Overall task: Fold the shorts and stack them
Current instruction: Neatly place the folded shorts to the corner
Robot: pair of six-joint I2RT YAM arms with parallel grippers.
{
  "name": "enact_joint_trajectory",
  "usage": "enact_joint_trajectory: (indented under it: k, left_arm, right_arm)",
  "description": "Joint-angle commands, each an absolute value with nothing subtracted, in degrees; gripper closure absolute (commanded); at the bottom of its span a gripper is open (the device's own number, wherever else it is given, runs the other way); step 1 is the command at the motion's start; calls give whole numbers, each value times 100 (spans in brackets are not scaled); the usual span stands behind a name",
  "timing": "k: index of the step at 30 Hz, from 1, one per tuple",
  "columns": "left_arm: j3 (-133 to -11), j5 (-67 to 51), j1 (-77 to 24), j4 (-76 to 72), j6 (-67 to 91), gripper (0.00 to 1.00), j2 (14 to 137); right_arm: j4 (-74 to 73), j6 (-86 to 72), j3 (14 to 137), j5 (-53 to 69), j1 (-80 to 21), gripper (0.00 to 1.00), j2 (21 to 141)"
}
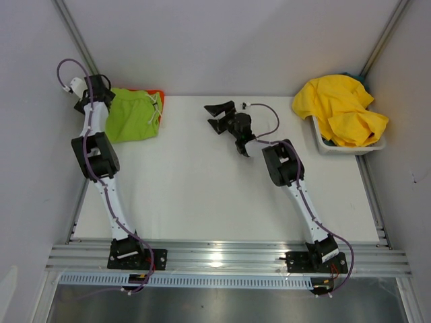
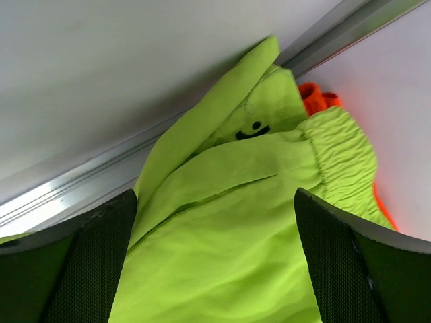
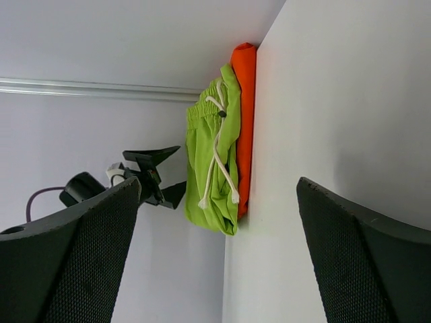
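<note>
The white table [image 1: 202,195] carries folded orange shorts [image 1: 156,93] in its far left corner and a pale bin [image 1: 324,145] at its far right edge.

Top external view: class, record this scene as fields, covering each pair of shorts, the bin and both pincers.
lime green shorts: folded, far left corner of the table, lying on the orange shorts
orange shorts: underneath, only an edge showing
yellow shorts: heaped unfolded in the bin, far right
left pincer: open, over the lime green shorts
right pincer: open, empty, over the far middle of the table
</note>
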State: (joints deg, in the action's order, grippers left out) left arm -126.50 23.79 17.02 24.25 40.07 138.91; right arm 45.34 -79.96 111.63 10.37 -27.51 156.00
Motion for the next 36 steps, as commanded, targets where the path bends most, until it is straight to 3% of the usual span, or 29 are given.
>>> enact_joint_trajectory:
  k: [1, 10, 14, 23, 27, 36]
  left_arm:
    - [-13174, 2565, 1705, 2714, 3938, 1, 13571]
    - [-13026, 3409, 1723, 3286, 3876, 1, 12886]
    - [-12227, 3279, 1661, 2963, 3937, 1, 12218]
    - [-9802, 2717, 1099, 2532, 4192, 1, 10294]
    - [-8475, 1988, 888, 2014, 4368, 1, 9092]
    - [-5363, 1135, -174, 661, 4026, 1, 6641]
  right_arm:
    - [4307, -7691, 11031, 1213, -2725, 1, 15170]
    - [3762, -7102, 10609, 1696, -2628, 1, 14547]
    - [3132, -6593, 10477, 2187, -2575, 1, 14091]
    - [1832, -4854, 9159, 2426, -2496, 1, 12351]
    - [758, -3808, 8676, 1724, -2593, 1, 11096]
    - [378, -2611, 6411, 432, -2540, 0, 8431]
